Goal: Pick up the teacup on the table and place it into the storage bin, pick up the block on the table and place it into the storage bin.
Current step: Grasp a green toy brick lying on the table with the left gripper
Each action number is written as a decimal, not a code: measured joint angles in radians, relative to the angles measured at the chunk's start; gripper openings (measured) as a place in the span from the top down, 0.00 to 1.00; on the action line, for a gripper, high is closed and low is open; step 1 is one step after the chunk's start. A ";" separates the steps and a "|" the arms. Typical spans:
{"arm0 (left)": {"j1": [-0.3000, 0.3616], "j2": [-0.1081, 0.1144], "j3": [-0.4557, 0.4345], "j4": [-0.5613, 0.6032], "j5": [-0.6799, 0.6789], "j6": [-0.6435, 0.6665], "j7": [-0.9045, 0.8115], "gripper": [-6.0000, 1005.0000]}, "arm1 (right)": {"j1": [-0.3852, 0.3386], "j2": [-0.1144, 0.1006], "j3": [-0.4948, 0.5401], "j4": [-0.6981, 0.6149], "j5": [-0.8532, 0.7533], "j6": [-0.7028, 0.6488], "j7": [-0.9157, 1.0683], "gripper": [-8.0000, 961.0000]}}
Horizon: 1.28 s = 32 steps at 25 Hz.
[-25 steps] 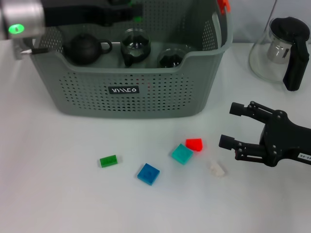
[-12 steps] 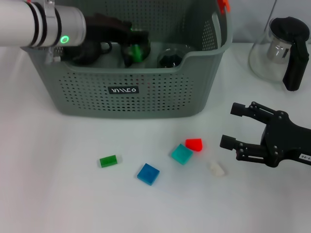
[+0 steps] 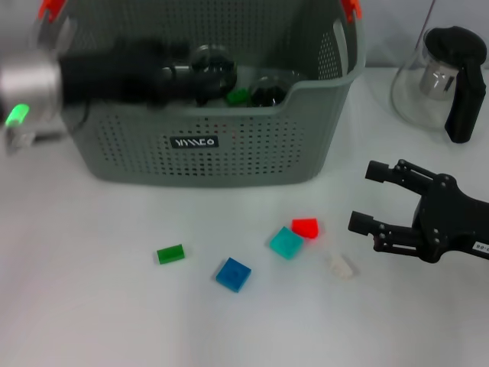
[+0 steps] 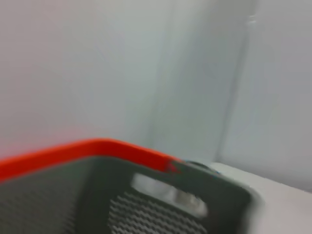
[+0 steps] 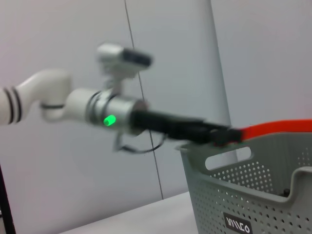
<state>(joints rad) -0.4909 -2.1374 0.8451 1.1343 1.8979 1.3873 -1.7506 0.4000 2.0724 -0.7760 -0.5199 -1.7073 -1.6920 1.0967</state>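
At the upper left of the head view the left gripper (image 3: 172,73) reaches over the storage bin (image 3: 206,153), blurred, so I cannot tell how its jaws stand. Inside the bin sit dark tea vessels and a small green block (image 3: 238,97).

Below the bin, five blocks lie scattered on the table (image 3: 76,290): a green block (image 3: 170,254), blue block (image 3: 233,274), teal block (image 3: 286,242), red block (image 3: 305,227) and white block (image 3: 341,265). They look light, stiff and flat, probably best pinched across opposite edges.

At the right, the right gripper (image 3: 365,199) hovers with its jaws apart, near the white block. The glass pitcher (image 3: 443,80) stands upper right, clear of the path.
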 joint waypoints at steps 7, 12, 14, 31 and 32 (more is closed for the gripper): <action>0.116 -0.013 -0.164 -0.209 0.018 0.266 0.438 0.24 | 0.004 0.000 0.000 0.001 -0.003 0.006 0.000 0.02; 0.181 -0.027 -0.257 -0.338 0.136 0.206 0.620 0.25 | 0.005 0.000 0.000 0.001 -0.005 0.006 0.000 0.02; 0.187 -0.028 -0.261 -0.351 0.166 0.186 0.623 0.25 | 0.004 0.000 0.000 0.001 -0.004 0.006 0.000 0.02; 0.131 -0.032 -0.243 -0.490 0.251 -0.019 0.709 0.51 | -0.001 -0.002 0.000 0.002 -0.005 0.011 0.000 0.01; 0.129 -0.032 -0.243 -0.494 0.251 -0.022 0.712 0.51 | -0.001 -0.002 0.000 0.002 -0.005 0.011 0.000 0.01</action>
<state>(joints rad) -0.3616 -2.1697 0.6021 0.6408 2.1492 1.3653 -1.0384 0.3988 2.0709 -0.7762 -0.5184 -1.7119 -1.6812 1.0968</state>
